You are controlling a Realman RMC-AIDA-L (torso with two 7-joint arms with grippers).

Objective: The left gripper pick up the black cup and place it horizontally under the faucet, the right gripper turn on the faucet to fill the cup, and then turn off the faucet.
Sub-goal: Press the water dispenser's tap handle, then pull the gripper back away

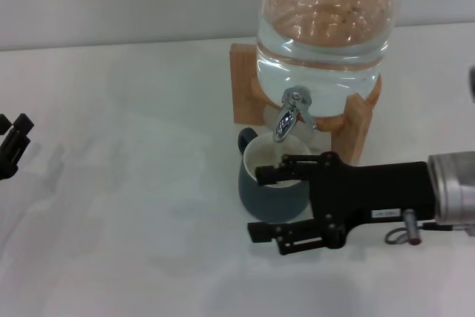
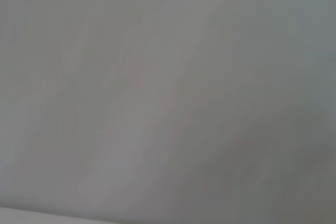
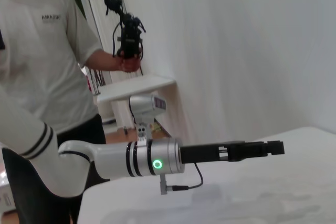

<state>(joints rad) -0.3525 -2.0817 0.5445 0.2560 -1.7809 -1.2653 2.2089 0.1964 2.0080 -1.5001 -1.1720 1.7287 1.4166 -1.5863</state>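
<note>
From my head view, the black cup [image 1: 271,183] stands upright on the desk [image 1: 133,183] well forward of its back edge, right under the faucet [image 1: 291,113] of the glass jar [image 1: 324,27]. My right claw [image 1: 271,202] reaches in from the right edge, fingers spread, one over the cup's rim and one in front. My left claw [image 1: 11,146] sits at the left edge; my right wrist view shows it [image 3: 275,148] from the side above the desk, partly open.
</note>
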